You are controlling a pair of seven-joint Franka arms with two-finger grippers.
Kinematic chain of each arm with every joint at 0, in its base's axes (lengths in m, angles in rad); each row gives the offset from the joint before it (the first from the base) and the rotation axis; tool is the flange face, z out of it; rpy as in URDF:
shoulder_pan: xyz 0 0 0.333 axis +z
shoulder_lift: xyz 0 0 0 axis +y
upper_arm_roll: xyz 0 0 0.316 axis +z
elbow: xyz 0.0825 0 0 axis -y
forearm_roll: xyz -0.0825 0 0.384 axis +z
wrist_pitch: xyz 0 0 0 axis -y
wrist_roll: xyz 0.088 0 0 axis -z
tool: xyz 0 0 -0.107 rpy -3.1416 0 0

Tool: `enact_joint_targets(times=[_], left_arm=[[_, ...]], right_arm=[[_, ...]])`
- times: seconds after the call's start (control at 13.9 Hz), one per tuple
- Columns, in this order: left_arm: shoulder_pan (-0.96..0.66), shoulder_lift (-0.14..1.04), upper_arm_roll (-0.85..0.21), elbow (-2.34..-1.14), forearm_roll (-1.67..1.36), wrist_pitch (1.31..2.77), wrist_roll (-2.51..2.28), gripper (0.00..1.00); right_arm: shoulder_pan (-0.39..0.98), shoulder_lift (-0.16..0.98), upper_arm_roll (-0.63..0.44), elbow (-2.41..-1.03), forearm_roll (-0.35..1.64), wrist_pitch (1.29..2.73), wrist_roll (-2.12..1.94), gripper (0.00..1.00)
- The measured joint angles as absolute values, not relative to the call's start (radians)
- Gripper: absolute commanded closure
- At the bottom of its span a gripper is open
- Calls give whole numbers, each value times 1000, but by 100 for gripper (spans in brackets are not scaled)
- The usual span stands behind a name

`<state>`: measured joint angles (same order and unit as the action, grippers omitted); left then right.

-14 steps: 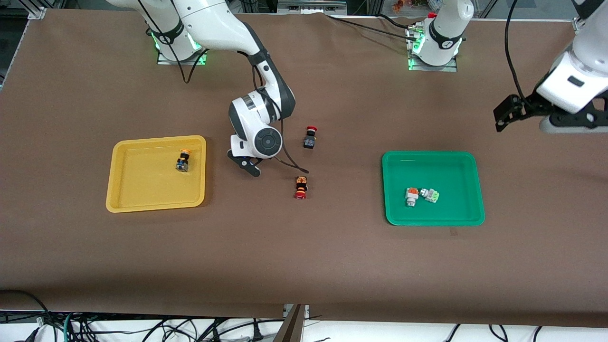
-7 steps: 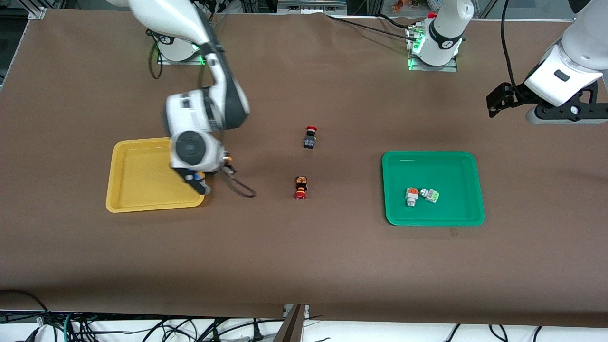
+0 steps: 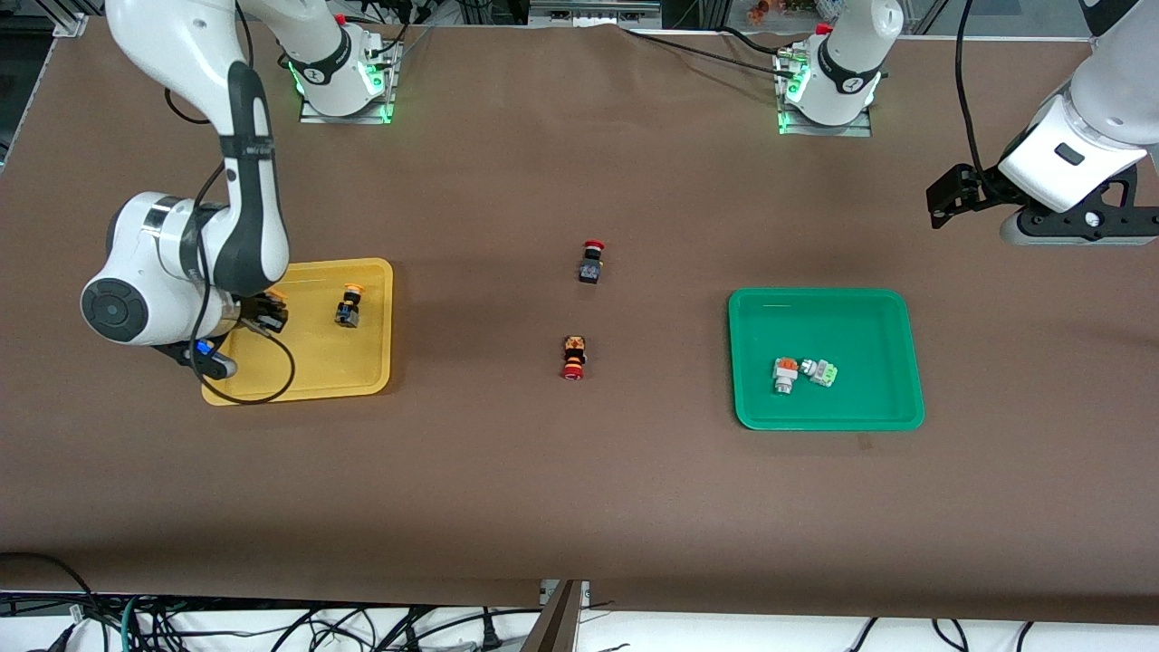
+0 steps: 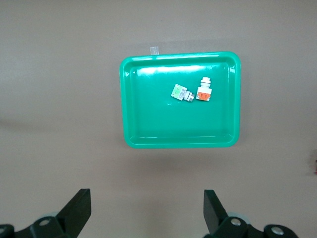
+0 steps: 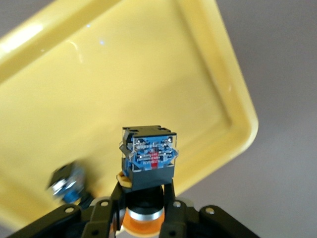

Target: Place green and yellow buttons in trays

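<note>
A brown cloth-covered table fills the scene, evenly lit. Black cables tangle along the white floor at its near edge (aluminium framing lines the top).

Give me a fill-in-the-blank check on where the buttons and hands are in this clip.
1. The right hand is shut on a yellow button over the ____ tray.
2. The green tray holds ____ white-bodied buttons.
3. The two red-capped switches lie on the ____, between the trays.
4. The left hand is ____ and holds nothing.

Missing words: yellow; two; table; open
</note>
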<state>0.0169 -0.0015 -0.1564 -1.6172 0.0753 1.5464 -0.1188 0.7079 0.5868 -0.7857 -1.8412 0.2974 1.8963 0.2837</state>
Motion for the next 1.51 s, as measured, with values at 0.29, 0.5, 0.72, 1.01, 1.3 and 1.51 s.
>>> enact_joint_targets(times=[0.29, 0.5, 0.72, 1.01, 1.3, 1.51], left_arm=[[17, -1, -157, -1617, 75, 1546, -114, 0], [17, -1, -157, -1616, 75, 1545, -113, 0], [17, -1, -157, -1616, 75, 1544, -113, 0], [17, -1, -157, -1616, 75, 1542, -113, 0], [17, -1, -157, -1616, 75, 1540, -113, 0], [17, -1, -157, -1616, 75, 1539, -113, 0]], right_arm=[[728, 681, -744, -1802, 307, 1928, 273, 0], [737, 658, -780, -1662, 307, 1761, 262, 0], [734, 569, -853, -1518, 308, 1587, 192, 0], [731, 393, -887, -1468, 307, 1504, 174, 0], [722, 327, -870, -1470, 241, 1495, 158, 0], [581, 279, -696, -1471, 164, 1461, 69, 0]])
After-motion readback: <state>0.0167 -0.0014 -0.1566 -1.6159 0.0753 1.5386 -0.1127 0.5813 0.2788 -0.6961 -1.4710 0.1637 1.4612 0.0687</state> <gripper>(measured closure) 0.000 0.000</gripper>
